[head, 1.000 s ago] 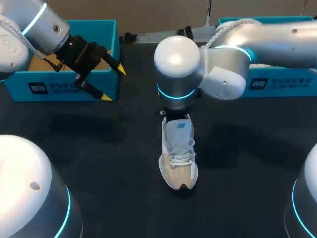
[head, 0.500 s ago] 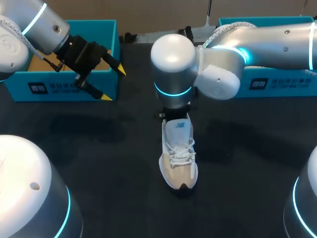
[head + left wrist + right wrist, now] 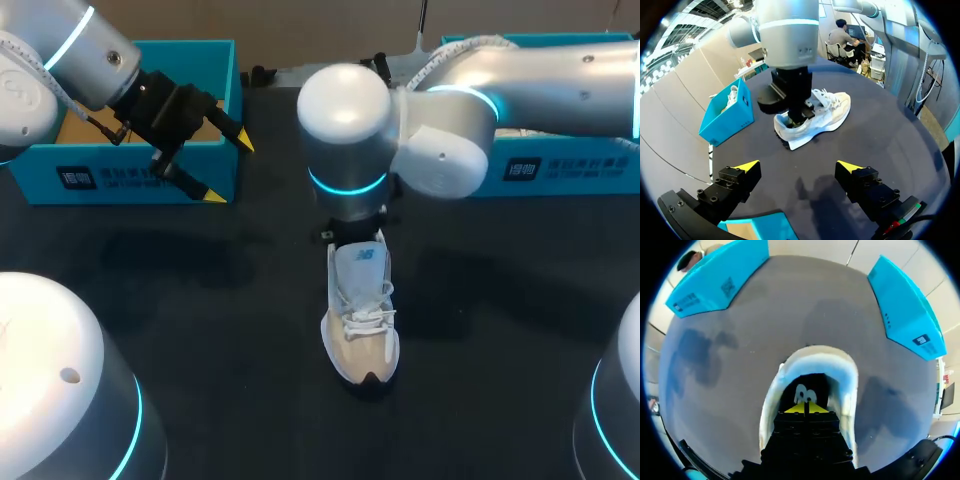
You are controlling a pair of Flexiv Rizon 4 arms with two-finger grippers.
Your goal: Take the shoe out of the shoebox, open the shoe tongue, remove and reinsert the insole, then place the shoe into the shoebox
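The shoe (image 3: 362,320) stands upright on the dark table (image 3: 230,330), its heel opening directly under the right gripper (image 3: 806,408). That gripper's yellow tips are pressed together inside the opening, just short of the tongue (image 3: 801,391). Whether they pinch anything thin I cannot tell. The left gripper (image 3: 229,170) hangs with its fingers spread wide and nothing between them. The shoe lies well ahead of it, and the corner of a blue shoebox (image 3: 130,175) sits just beneath. A second shoebox (image 3: 560,170) lies off beside the right arm.

Shoe (image 3: 362,322) on table (image 3: 220,330), before shoeboxes (image 3: 130,172)
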